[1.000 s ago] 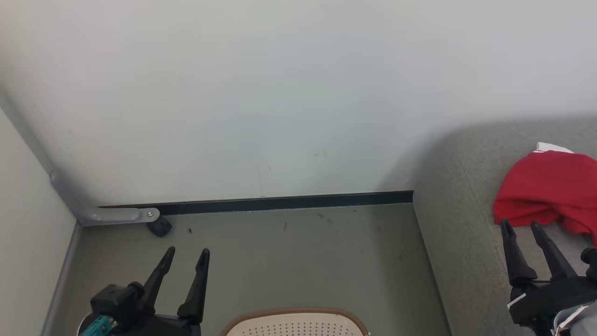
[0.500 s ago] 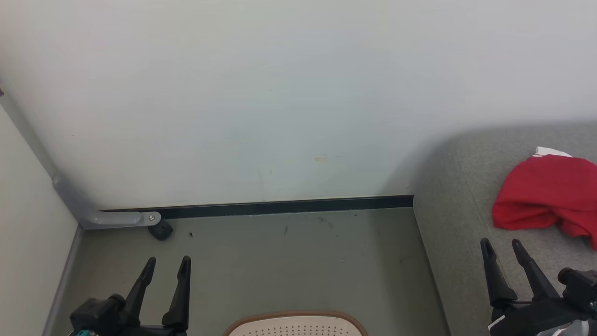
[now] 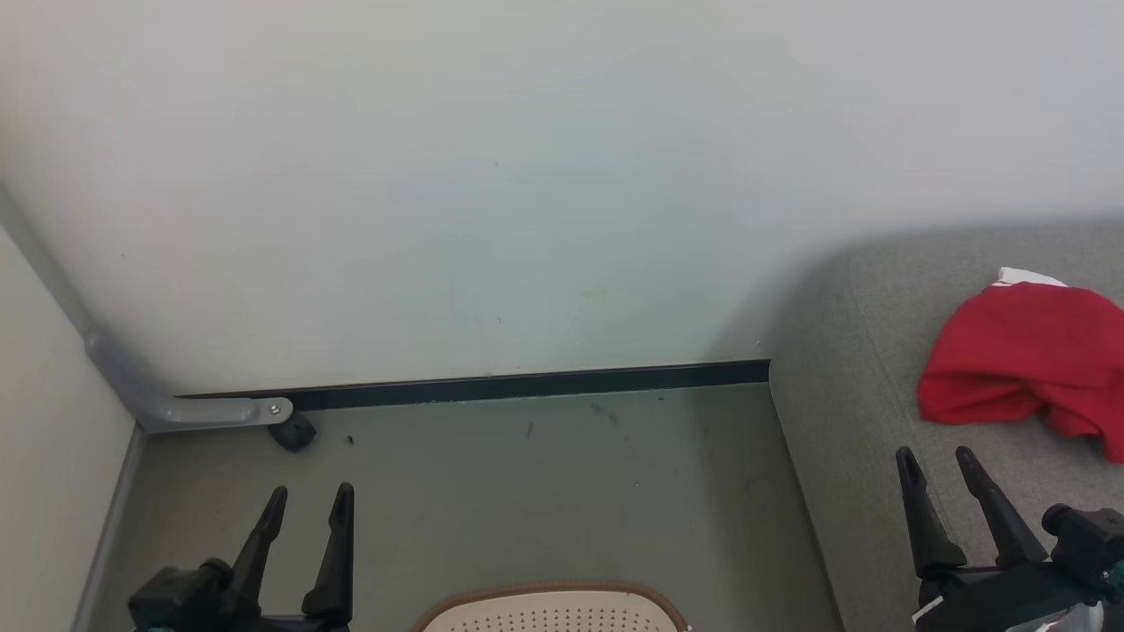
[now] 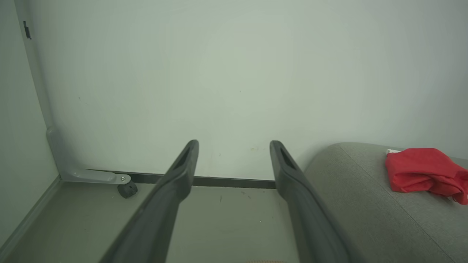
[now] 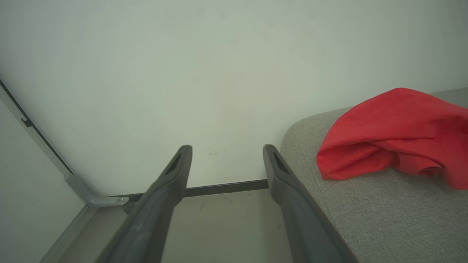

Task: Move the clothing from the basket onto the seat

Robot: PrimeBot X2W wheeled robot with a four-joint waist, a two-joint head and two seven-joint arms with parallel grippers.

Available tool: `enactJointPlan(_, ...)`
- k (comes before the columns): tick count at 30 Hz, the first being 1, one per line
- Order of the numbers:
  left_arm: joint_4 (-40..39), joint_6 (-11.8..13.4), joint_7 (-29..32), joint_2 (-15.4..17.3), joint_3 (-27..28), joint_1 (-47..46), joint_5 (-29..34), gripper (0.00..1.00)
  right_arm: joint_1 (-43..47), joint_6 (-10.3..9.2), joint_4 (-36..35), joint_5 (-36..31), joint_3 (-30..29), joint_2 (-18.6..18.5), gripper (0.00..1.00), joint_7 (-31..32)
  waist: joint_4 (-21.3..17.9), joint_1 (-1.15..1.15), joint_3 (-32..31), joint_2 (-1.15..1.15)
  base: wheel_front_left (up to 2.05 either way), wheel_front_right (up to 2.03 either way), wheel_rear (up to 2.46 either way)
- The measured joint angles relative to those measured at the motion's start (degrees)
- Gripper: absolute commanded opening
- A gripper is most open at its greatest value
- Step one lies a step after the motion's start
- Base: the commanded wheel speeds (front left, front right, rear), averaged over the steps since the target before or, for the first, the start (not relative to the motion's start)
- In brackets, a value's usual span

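A crumpled piece of red clothing (image 3: 1023,360) with a bit of white trim lies on the grey seat (image 3: 861,412) at the right; it shows too as the clothing (image 4: 420,170) and the clothing (image 5: 395,135) on the seat (image 5: 384,219). The far rim of the cream basket (image 3: 549,606) with its brown edge peeks in at the head view's bottom middle; its inside is hidden. My right gripper (image 3: 935,456) stands open and empty over the seat's front, short of the clothing. Over the floor at the lower left, my left gripper (image 3: 312,493) is open and empty.
A pale wall (image 3: 492,175) closes the back, with a dark baseboard (image 3: 527,384) along the grey-green floor (image 3: 544,491). A grey metal bracket (image 3: 184,408) and a small black caster (image 3: 292,432) sit in the left corner beside a side panel.
Both grippers have drawn back toward the bottom of the head view; the right one has come away from the red clothing, which stays on the seat. The view shifted slightly.
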Motion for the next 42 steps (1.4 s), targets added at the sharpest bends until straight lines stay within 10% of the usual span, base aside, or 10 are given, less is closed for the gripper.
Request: enactJointPlan(42,16.2,-7.6,5.8,0.3,-5.7,-10.4,3.5,1.0,-7.3,0.04,-3.2,-3.2,-0.7,3.3,1.0,-0.1,-7.9,0.01,17.1,0.01,0.0,0.0,0.0)
